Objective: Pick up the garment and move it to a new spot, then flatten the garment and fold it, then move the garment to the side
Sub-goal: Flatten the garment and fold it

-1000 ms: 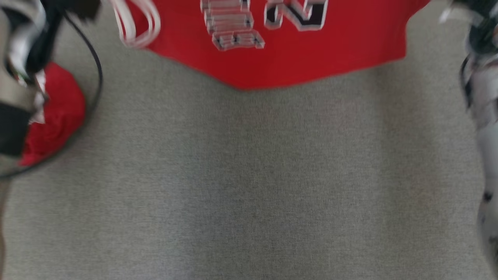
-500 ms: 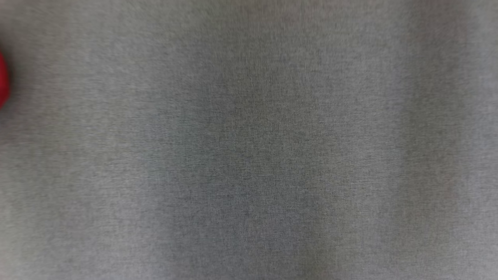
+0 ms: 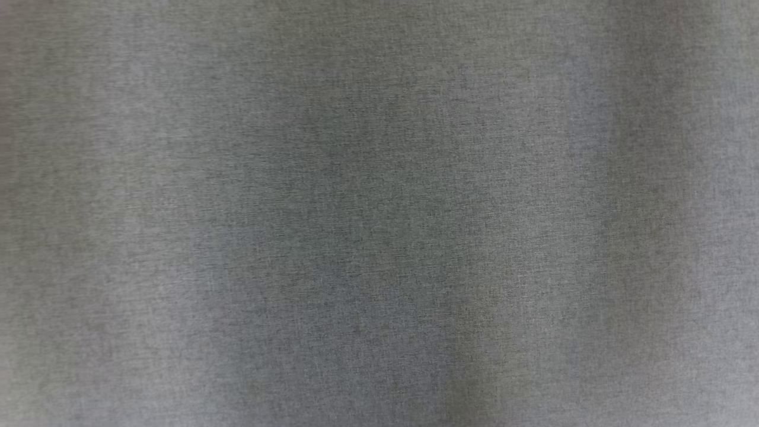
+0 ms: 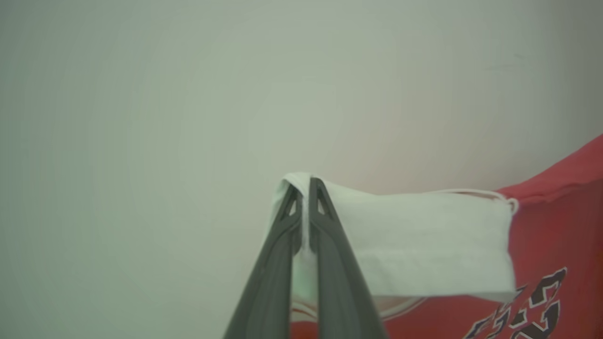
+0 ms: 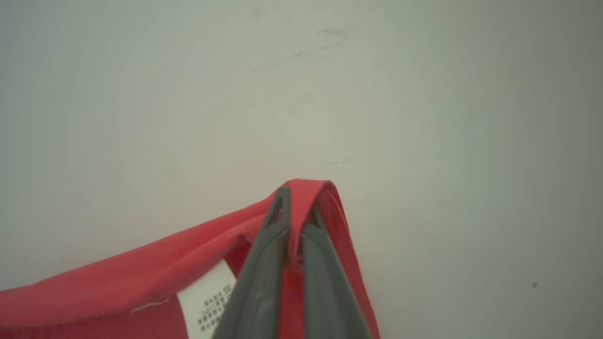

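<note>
The garment [image 4: 556,235] is red with black-and-white lettering and a white panel [image 4: 424,240]. In the left wrist view my left gripper [image 4: 305,181] is shut on the edge of that white panel, and the cloth drapes off to the right from the fingertips. In the right wrist view my right gripper [image 5: 294,193] is shut on a red edge of the garment [image 5: 141,278], which hangs away to the lower left. A white care label [image 5: 207,301] shows beside the fingers. Both held edges are lifted in front of a pale, plain background.
The head view looks onto a grey woven surface [image 3: 379,213] with soft shadows across it. Behind the held cloth in both wrist views is a pale, plain surface [image 5: 424,117] with a few faint dark marks.
The head camera has swung: the red garment and both arms seen a second ago slid out of its picture, leaving grey surface. Neither grip has changed.
</note>
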Robot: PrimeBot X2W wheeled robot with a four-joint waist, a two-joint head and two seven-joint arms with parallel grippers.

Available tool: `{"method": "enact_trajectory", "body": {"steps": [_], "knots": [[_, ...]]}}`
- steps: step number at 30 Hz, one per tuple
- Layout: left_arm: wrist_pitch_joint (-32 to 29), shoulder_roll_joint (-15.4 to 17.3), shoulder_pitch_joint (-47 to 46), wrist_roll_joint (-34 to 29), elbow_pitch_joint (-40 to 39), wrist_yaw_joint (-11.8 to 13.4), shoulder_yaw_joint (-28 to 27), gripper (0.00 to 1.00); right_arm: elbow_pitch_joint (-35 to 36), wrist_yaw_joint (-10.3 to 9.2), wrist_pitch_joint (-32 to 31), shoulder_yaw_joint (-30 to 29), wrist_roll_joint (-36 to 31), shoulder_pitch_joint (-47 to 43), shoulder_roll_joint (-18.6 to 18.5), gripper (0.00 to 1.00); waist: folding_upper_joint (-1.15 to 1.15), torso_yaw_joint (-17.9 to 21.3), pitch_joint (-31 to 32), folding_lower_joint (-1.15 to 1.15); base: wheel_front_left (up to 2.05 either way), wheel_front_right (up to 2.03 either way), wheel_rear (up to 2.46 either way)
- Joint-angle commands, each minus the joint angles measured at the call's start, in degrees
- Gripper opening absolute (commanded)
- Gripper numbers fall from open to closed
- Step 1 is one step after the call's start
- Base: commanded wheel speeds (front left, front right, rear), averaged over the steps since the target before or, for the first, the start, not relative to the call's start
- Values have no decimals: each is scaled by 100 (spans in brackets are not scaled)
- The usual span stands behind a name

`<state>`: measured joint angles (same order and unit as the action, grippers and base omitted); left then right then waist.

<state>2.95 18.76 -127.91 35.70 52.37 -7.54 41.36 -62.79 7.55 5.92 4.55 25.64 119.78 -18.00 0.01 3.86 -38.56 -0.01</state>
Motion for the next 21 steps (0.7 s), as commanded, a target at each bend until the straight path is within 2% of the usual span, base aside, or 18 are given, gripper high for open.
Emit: {"method": "enact_trajectory", "body": {"steps": [1, 6, 11, 16, 21], "knots": [[54, 9, -19, 152, 91, 13, 76, 0, -76, -14, 49, 75, 82, 26, 52, 0, -1, 59, -63, 1, 0, 0, 0], [191, 91, 187, 400, 173, 13, 211, 0, -135, -14, 54, 244, 256, -131, 19, 0, -1, 90, -149, 1, 0, 0, 0], [562, 226, 755, 860, -99, 13, 372, 0, 85, -14, 50, 636, 643, -651, -6, 0, -1, 76, -91, 1, 0, 0, 0], [1003, 436, 1789, 1185, -536, 13, 493, 0, 611, -14, 153, 1136, 1137, -1589, -55, 0, -1, 1, 213, 1, 0, 0, 0], [1208, 702, 3062, 1381, -1237, 127, 235, 0, 1468, -14, 285, 1574, 1680, -2875, -289, 0, -1, -44, 645, 1, 0, 0, 0]]}}
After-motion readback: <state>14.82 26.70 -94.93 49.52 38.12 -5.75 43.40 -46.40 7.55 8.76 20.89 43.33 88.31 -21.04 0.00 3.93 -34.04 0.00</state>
